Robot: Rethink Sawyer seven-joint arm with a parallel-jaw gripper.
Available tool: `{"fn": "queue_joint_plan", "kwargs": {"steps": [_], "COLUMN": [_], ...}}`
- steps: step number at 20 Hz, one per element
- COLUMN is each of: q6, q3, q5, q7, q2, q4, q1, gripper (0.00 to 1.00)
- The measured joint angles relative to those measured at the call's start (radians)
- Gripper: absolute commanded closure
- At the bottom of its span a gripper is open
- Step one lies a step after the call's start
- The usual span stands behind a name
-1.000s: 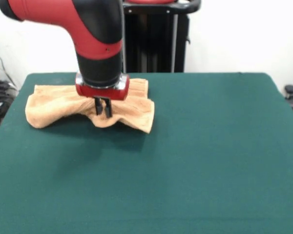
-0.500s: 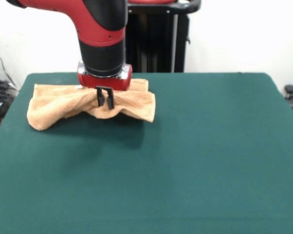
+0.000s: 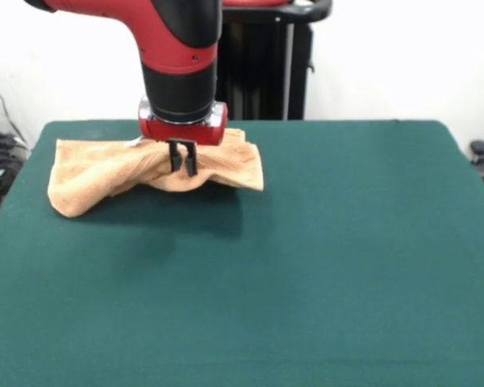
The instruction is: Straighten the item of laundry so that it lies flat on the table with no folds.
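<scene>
Towel work is far from finished: the orange-tan terry cloth sits bunched at the far left part of the green table, near the far edge, rumpled into ridges and hollows rather than spread out. Its middle is drawn up into a peak where the gripper pinches it; the two black fingers are closed together on a fold of the fabric, and the cloth hangs down from that point to both sides. The left end droops in a rounded lump onto the felt, and the right end shows a corner lifted slightly, with shadow beneath the near edge. No part of it reads as truly flat. By my judgement the straightening is at an early or middle stage: the cloth is grasped and raised, but every fold remains to be pulled out, and it must then be laid down flat.
</scene>
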Motion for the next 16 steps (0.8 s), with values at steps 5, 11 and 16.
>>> {"fn": "queue_joint_plan", "kwargs": {"steps": [5,11,16], "q6": [-0.003,-0.003,-0.003], "q3": [-0.002,-0.008,-0.011], "q5": [0.0,0.0,0.0], "q7": [0.0,0.0,0.0], "q2": [-0.034,-0.09,-0.125], "q4": [0.027,0.07,0.101], "q1": [0.0,0.0,0.0], "gripper": [1.0,1.0,1.0]}}
